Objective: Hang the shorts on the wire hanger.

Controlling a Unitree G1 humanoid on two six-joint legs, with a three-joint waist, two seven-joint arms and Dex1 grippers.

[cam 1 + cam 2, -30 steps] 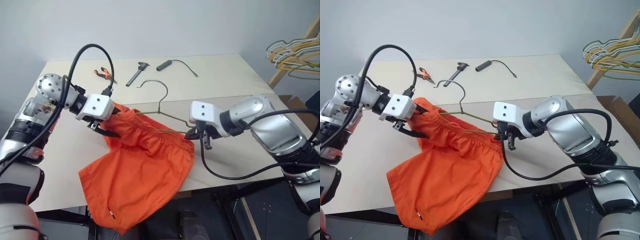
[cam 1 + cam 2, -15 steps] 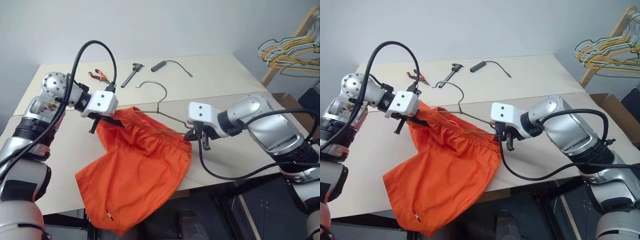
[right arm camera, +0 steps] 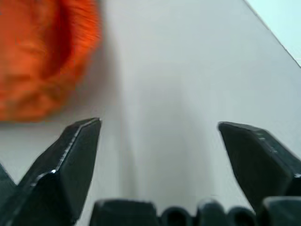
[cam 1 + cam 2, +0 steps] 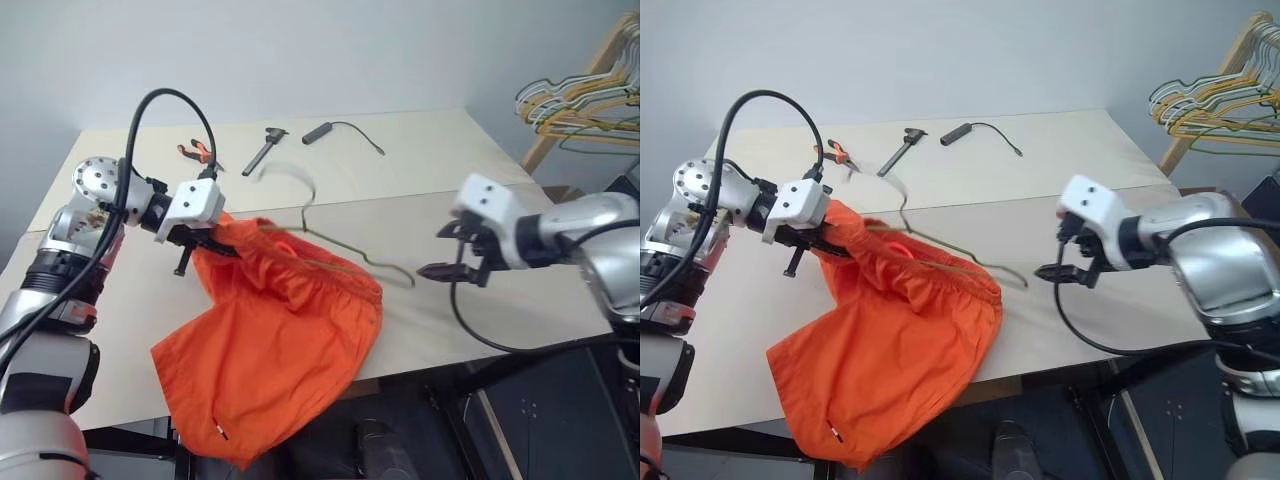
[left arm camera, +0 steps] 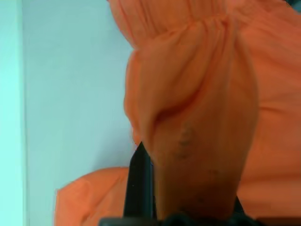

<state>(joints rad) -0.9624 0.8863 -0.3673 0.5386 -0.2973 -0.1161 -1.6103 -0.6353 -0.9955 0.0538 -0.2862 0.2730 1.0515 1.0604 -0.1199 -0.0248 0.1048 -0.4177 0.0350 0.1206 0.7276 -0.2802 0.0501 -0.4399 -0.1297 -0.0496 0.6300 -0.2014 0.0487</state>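
Shorts [image 4: 275, 330] draped over table [image 4: 420, 160] front edge, wire hanger [image 4: 335, 245] threaded through waistband. Left gripper [image 4: 200, 243] clamped on waistband corner. Right gripper [image 4: 440, 250] wide, empty, beside hanger tip. Advice: lift hanger by hook; keep waistband taut.

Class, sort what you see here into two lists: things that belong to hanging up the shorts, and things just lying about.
Belongs to the job:
- shorts
- wire hanger
- left gripper, shut on the shorts
- right gripper, open

Just lying about:
- pliers
- caliper
- black cable
- hanger rack
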